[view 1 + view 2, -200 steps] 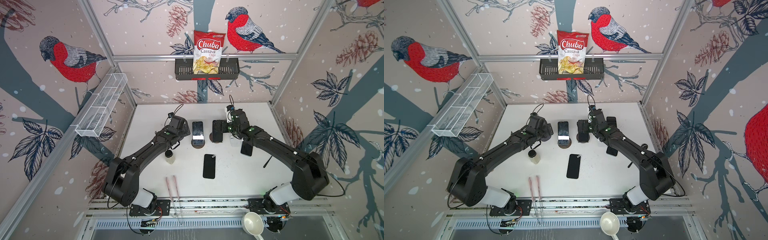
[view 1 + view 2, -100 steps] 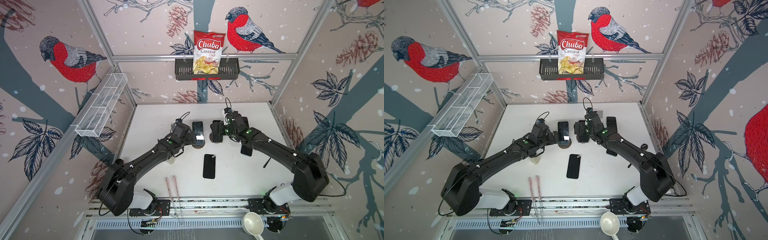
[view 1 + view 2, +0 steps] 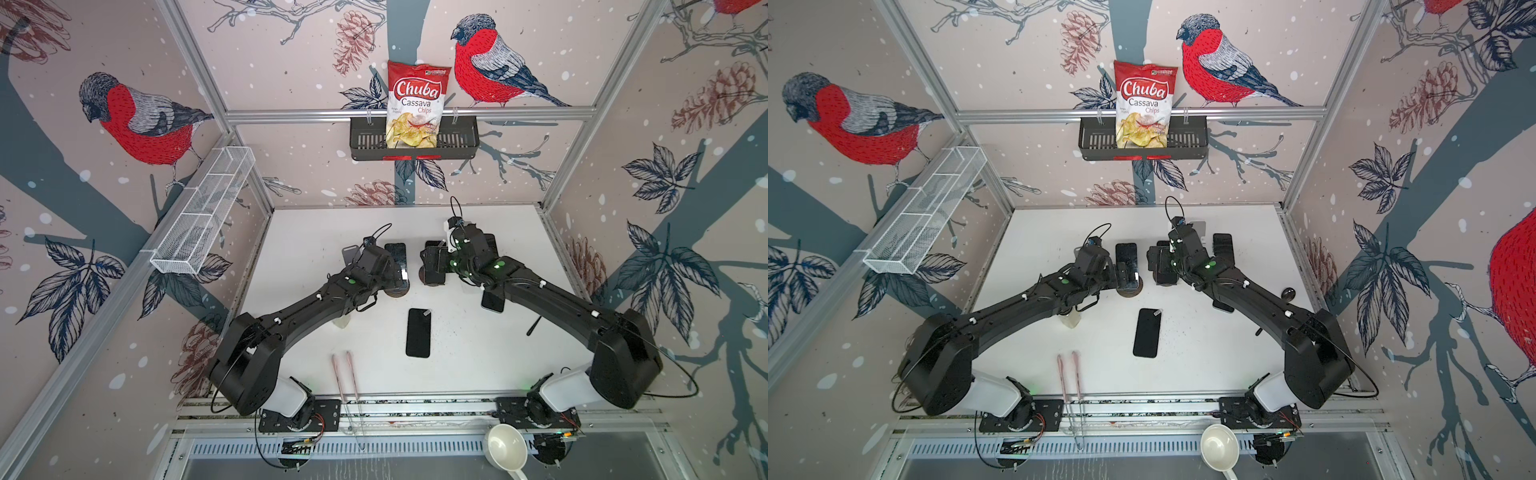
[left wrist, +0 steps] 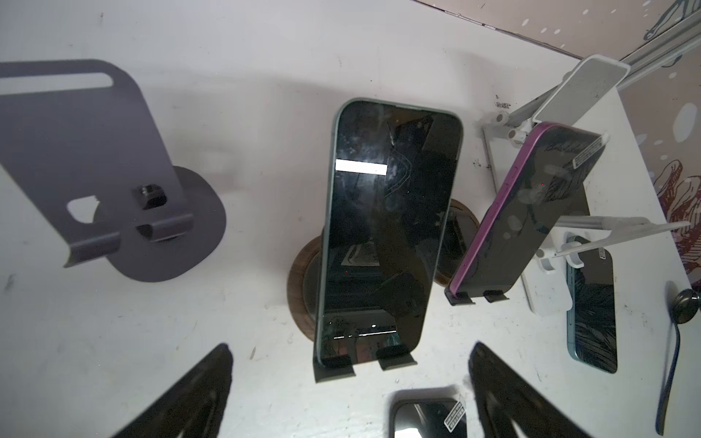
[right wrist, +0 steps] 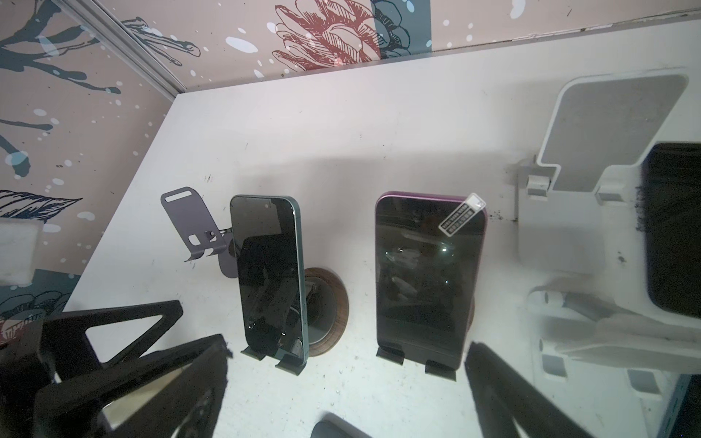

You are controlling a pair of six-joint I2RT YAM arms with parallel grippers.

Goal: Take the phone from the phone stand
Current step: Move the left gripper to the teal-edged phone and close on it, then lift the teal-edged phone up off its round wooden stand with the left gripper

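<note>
- The left claw [image 4: 352, 347] stands wide and empty, one dark wedge-shaped finger [image 4: 189, 394] on either side of the green phone [image 4: 387, 235]. I judge it is lined up to pinch the long edges.
- The right claw [image 5: 347, 347] is just as wide and holds nothing. It faces the purple phone [image 5: 428, 277] the same way.
- Both phones sit on stands, side by side near the middle of the table [image 4: 113, 341]. Which one the task means I cannot tell.
- The green phone leans back on its stand [image 4: 333, 369], bottom edge resting in two small upturned hooks. Lean and hooks together stop it sliding off, so it probably has to come up and out, not straight forward.
- The purple phone rests likewise on a second stand [image 5: 440, 369].
- The phones are thin slabs with rounded corners. The fronts are glossy black glass, smudged and mirror-like, inside a coloured rim. A white barcode sticker [image 5: 462, 214] clings near a top corner of the purple one.
- Their stands are thin dark bent plates. The green phone's has a round foot with a wood-grain ring.
- An empty grey stand [image 4: 76, 151] is a matte bent sheet with a slot. A white stand [image 4: 580, 87] looks like hinged plastic with a grey pad.
</note>
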